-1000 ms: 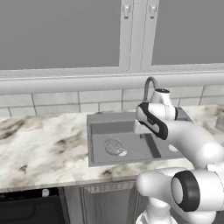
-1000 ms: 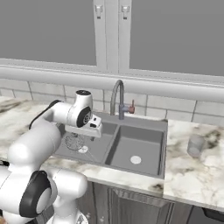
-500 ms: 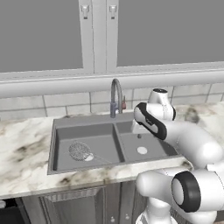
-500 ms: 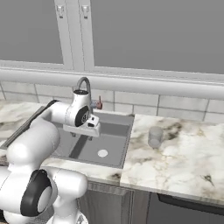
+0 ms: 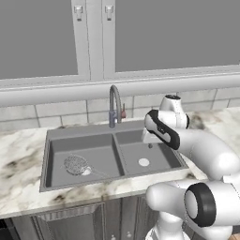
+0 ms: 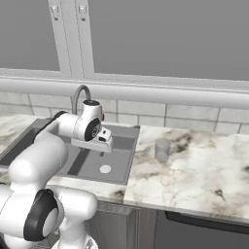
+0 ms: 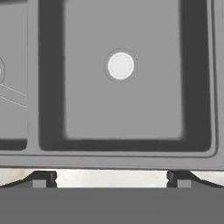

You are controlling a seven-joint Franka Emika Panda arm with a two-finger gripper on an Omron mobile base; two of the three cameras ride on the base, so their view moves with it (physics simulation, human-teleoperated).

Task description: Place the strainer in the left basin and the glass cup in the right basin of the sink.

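While the pincer (image 7: 111, 179) is hovering over the sink (image 5: 56, 136) w/ nothing between its tips, its two dark fingertips (image 7: 41, 178) are standing wide apart at the bottom of the hand view, above the near rim. Directly ahead of them, the right basin (image 7: 87, 118) is lying open w/ its pale round drain (image 7: 120, 65) near the centre. In the left base view the pincer (image 5: 150, 143) is hanging over the right basin (image 5: 164, 159), close to its back edge, w/ the drain (image 5: 144, 162) lower down toward the front. In the right base view the pincer (image 6: 101, 150) is sitting above that same basin (image 6: 92, 163). Across the divider (image 5: 118, 154), the left basin (image 5: 58, 154) is holding the strainer (image 5: 75, 164), which is lying flat on the bottom, mesh bowl toward the basin's left-middle & thin wire handle running off to the right toward the divider; in the hand view just a sliver of it (image 7: 13, 96) is showing at the left edge. Behind the divider the faucet (image 5: 114, 105) is curving up tall. Over on the marble tabletop (image 6: 194, 175), well to the right of the sink, the glass cup (image 6: 162, 150) is standing upright, apart from the pincer.
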